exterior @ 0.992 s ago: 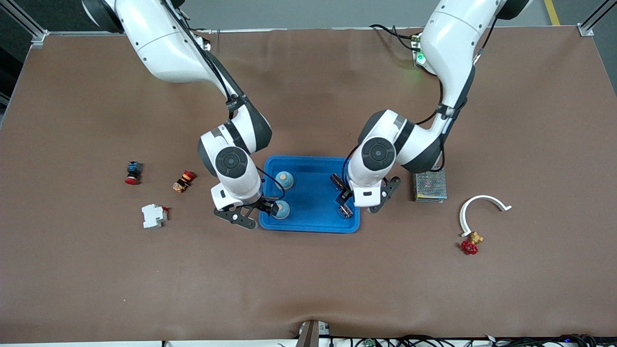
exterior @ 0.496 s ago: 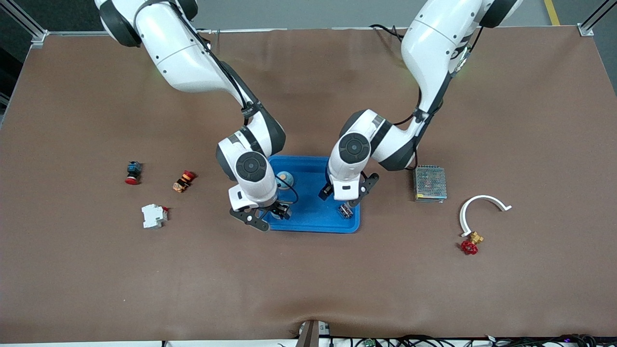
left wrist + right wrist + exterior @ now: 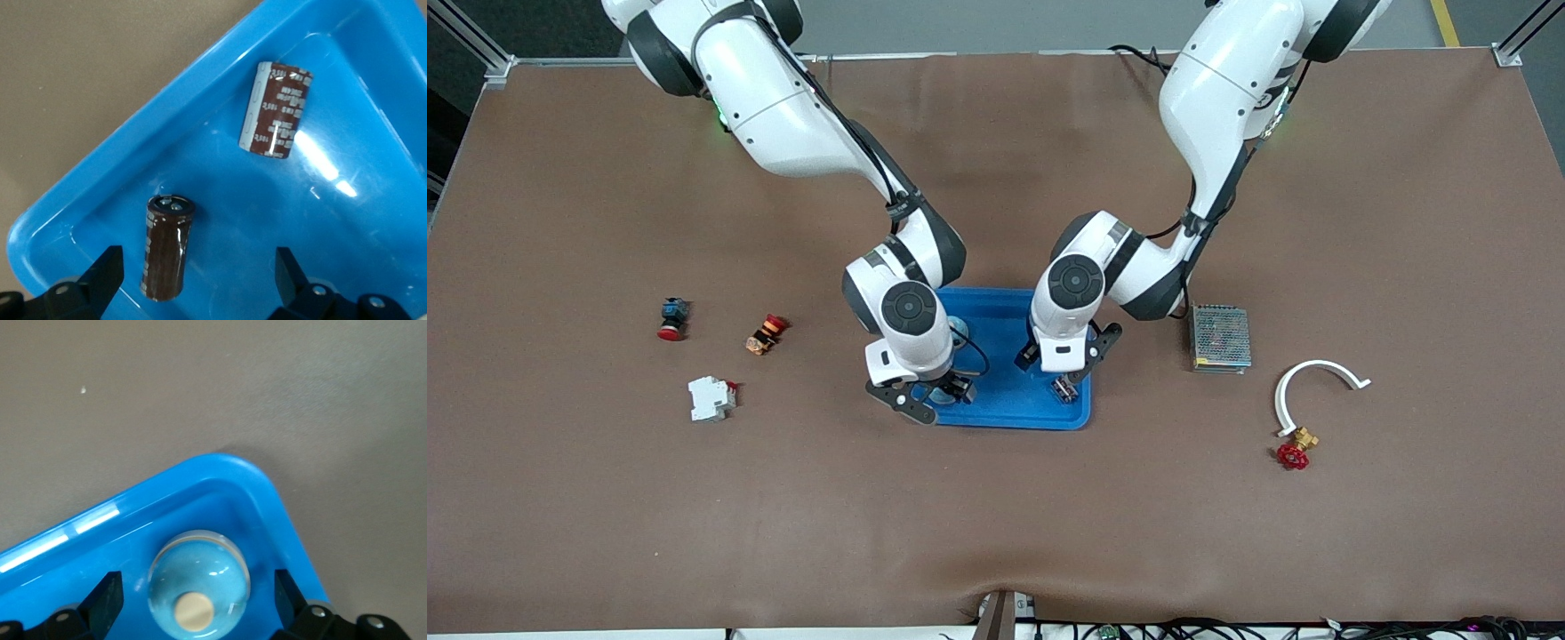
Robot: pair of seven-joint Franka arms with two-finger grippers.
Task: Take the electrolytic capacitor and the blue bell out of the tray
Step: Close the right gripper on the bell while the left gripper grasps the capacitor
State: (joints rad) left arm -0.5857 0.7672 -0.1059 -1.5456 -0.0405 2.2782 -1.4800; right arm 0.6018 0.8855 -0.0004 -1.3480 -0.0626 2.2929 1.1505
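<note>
Blue tray (image 3: pixel 1005 409) at table centre, holding two capacitors and two bells. Left gripper (image 3: pixel 197 283): fingers spread, over the tray corner toward the left arm's end; nothing pinched. First capacitor (image 3: pixel 167 247): brown cylinder, lying in the tray between the spread fingers, untouched. Second capacitor (image 3: pixel 277 110): brown with a grey stripe, lying apart from the first, near the tray wall. Right gripper (image 3: pixel 197 600): fingers spread, over the tray corner toward the right arm's end. Bell (image 3: pixel 198 583): pale blue dome with cream button, resting in that corner between the fingers, not gripped. Second bell (image 3: pixel 958 325): mostly hidden under the right arm.
</note>
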